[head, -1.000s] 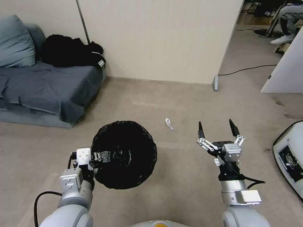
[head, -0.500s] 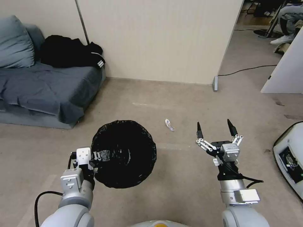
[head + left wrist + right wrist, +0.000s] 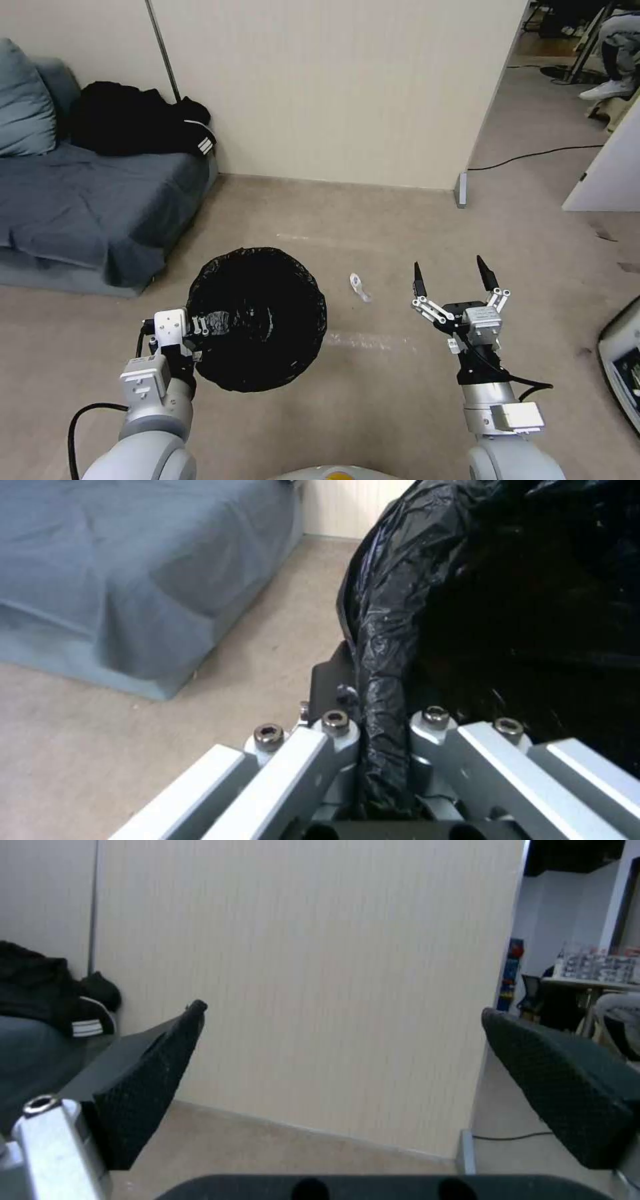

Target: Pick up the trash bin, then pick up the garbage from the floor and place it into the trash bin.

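The trash bin [image 3: 257, 317] is held off the floor at lower left, its mouth lined with a glossy black bag. My left gripper [image 3: 203, 327] is shut on the bin's left rim; in the left wrist view the bag-covered rim [image 3: 383, 690] is pinched between the fingers. A small white piece of garbage [image 3: 359, 286] lies on the floor between the bin and my right gripper [image 3: 451, 273]. The right gripper hangs open above the floor, a little right of that piece, holding nothing; its dark fingertips [image 3: 153, 1080] stand wide apart.
A grey sofa [image 3: 87, 200] with a black garment [image 3: 133, 123] stands at the left. A beige partition wall [image 3: 333, 87] runs across the back, with a cable [image 3: 533, 157] on the floor past its end. A white machine [image 3: 623, 360] sits at the right edge.
The whole head view has shifted, so the camera moved forward and slightly right. The garbage piece now sits lower in view, closer to the grippers. Both grippers keep their states.
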Controlling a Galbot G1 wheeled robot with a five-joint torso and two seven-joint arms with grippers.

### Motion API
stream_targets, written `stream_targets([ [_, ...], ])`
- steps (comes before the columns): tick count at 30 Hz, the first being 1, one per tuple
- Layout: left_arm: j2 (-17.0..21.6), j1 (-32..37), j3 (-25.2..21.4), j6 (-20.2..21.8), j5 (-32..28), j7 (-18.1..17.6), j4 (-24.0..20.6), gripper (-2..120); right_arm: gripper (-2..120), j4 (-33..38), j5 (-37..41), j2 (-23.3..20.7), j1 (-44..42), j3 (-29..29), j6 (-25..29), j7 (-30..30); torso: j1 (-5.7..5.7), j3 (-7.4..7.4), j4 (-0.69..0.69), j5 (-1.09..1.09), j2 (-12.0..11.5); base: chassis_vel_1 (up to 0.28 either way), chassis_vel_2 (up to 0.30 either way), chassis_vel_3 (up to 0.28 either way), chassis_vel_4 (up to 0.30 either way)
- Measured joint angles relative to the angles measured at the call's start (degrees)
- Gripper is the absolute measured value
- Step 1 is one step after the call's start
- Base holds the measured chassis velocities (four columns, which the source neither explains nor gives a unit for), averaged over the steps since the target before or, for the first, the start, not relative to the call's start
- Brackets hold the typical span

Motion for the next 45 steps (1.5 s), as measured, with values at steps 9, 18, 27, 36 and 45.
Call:
stream_targets([
  [9,-0.1,-0.2,0.1,-0.1,0.1,0.0,0.1,1,100,-0.4,0.3,0.0,0.4,0.2,2.0,-0.6,0.0,0.0,0.01,0.01,0.0,-0.186,0.175,0.184,-0.191],
  [18,0.0,0.1,-0.1,-0.1,0.2,0.0,0.1,1,100,-2.2,-0.6,0.0,1.5,0.1,5.2,-1.3,0.0,0.0,0.0,0.0,0.0,-0.049,0.038,0.043,-0.037],
  [27,0.9,0.2,-0.3,-0.4,0.2,-0.4,0.8,1,100,-3.5,-1.8,-2.2,3.0,-0.6,5.1,-0.4,0.0,-0.01,-0.01,0.01,0.0,0.0,0.0,0.0,0.0],
  [36,1.7,-0.6,-0.4,-0.3,0.8,-0.7,1.7,1,100,-6.5,2.1,-11.1,10.7,-7.1,-5.2,4.8,0.0,0.0,0.01,0.0,0.0,0.0,0.0,0.0,0.0],
  [45,1.9,-0.7,-1.4,0.2,1.6,-0.8,2.4,1,100,-19.2,8.4,-15.5,19.8,-18.3,-13.9,7.2,0.0,0.0,0.0,0.0,0.0,0.0,0.0,0.0,0.0],
])
